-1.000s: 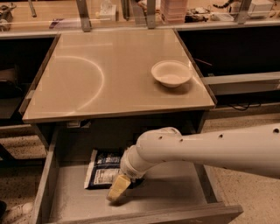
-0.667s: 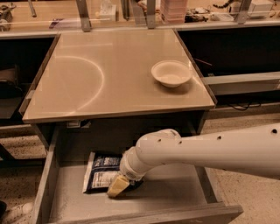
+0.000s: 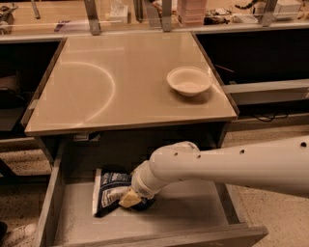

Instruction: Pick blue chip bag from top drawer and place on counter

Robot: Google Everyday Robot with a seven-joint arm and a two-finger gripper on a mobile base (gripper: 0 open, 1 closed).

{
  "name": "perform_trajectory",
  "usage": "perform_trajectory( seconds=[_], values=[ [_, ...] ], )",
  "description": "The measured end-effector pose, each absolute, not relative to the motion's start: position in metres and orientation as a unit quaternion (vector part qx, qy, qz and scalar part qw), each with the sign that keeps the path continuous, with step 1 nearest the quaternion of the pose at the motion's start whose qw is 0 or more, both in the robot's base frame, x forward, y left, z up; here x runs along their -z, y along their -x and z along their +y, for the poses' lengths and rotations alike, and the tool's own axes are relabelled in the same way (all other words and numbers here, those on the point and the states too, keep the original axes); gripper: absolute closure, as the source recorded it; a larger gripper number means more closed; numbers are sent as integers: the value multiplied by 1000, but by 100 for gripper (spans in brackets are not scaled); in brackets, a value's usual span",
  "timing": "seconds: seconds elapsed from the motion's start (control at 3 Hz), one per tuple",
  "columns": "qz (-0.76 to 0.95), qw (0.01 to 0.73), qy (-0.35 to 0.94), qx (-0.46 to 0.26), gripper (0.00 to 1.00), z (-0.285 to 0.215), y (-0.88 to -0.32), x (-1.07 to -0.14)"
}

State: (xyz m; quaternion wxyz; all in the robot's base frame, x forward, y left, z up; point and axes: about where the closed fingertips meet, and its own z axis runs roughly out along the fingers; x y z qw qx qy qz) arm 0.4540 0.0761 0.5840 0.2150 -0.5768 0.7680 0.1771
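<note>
The blue chip bag (image 3: 110,192) lies crumpled at the middle left of the open top drawer (image 3: 188,217), its white label panel facing up. My gripper (image 3: 127,198) reaches down into the drawer from the right on a white arm (image 3: 227,164). Its tan fingers are pressed into the bag's right side and the foil bunches up around them. The beige counter (image 3: 120,82) spreads above the drawer, with a curved reflection on its left half.
A white bowl (image 3: 189,80) stands on the right part of the counter. A cluttered wooden shelf (image 3: 145,12) runs behind the counter. Thick grey drawer walls (image 3: 48,202) flank the bag. Speckled floor lies on both sides.
My gripper has begun closing on the bag. The bag, flat before, is now crumpled and bunched around the fingers.
</note>
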Motion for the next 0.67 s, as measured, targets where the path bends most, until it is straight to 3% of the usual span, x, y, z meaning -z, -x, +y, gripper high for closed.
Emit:
perform_trajectory(
  seconds=[0.33,0.67],
  values=[
    [768,215,577,-177,87,76,-454,-590],
    [768,215,577,-177,100,76,-454,-593]
  ],
)
